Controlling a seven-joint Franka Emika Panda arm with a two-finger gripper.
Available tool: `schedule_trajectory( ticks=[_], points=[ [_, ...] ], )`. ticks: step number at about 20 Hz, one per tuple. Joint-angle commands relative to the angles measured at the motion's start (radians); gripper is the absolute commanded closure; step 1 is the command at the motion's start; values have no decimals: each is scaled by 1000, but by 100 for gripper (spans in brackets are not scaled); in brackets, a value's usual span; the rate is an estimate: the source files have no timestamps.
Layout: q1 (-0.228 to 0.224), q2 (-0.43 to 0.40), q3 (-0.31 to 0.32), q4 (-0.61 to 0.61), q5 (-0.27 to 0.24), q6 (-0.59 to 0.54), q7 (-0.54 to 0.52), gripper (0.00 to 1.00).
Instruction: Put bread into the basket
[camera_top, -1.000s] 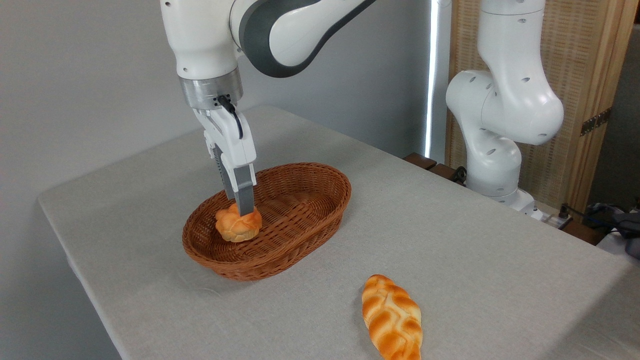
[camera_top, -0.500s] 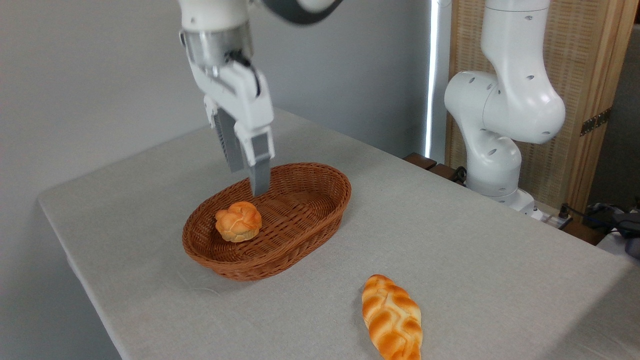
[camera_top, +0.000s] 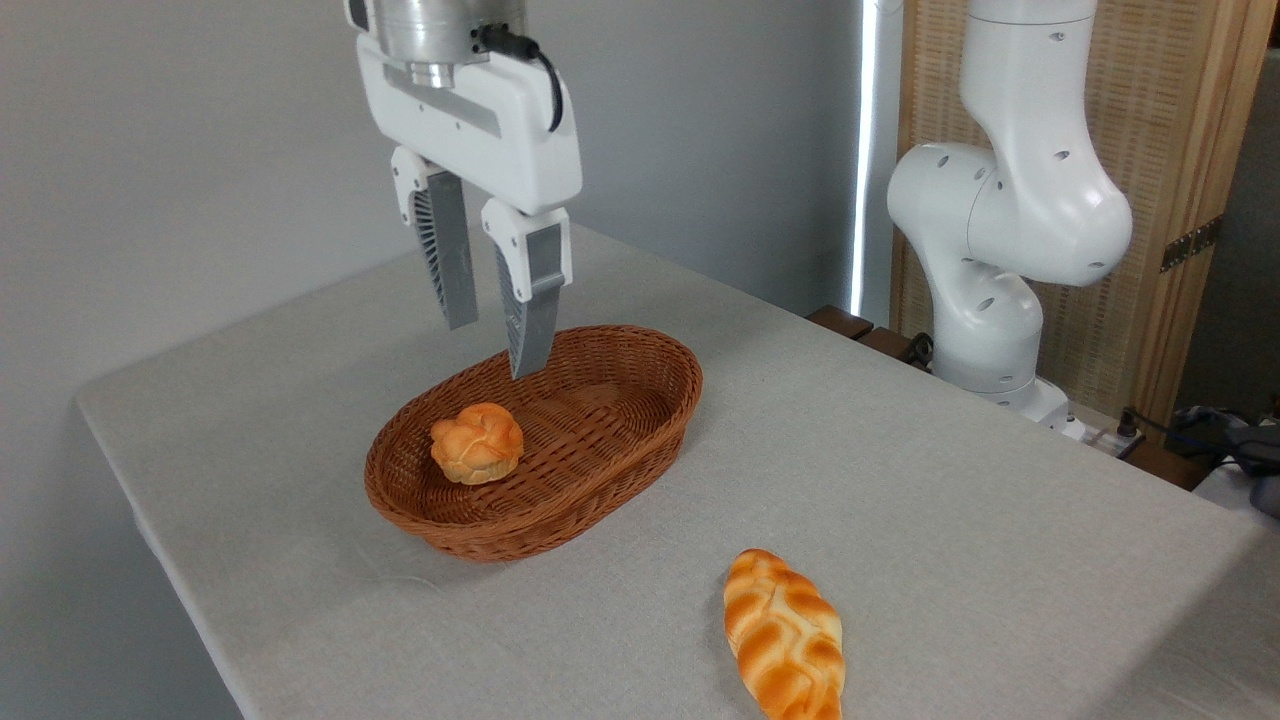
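1. Nearest to the camera, at the bottom edge, the braided loaf (camera_top: 784, 635) lies on the grey table (camera_top: 950, 520), well apart from everything else. It has not moved and is not part of the job.
2. Behind it stands the basket (camera_top: 640, 420), and the bread (camera_top: 477, 443) rests inside it, in the left half, close to the near wall. It sits free, with nothing touching it.
3. A few seconds ago the fingers were closed around this bun, low inside the basket. Since then they have let it go and have risen, and the bun stayed in its place. To my judgement the task is finished, and only the retreat of the arm remains.
4. Above the far rim hangs the gripper (camera_top: 494, 348), clear of the bun. Its fingers point downward, a little tilted, with a plain gap between them, and they hold nothing.
5. Farthest back on the right, the arm's white base (camera_top: 1000, 290) stands at the table edge.
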Motion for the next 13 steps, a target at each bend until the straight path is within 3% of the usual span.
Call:
schedule_trajectory(
  ticks=[1, 13],
  points=[
    [-9, 33, 3, 49, 7, -28, -45, 0],
    [-14, 45, 1, 46, -2, -27, -31, 0]
  ],
)
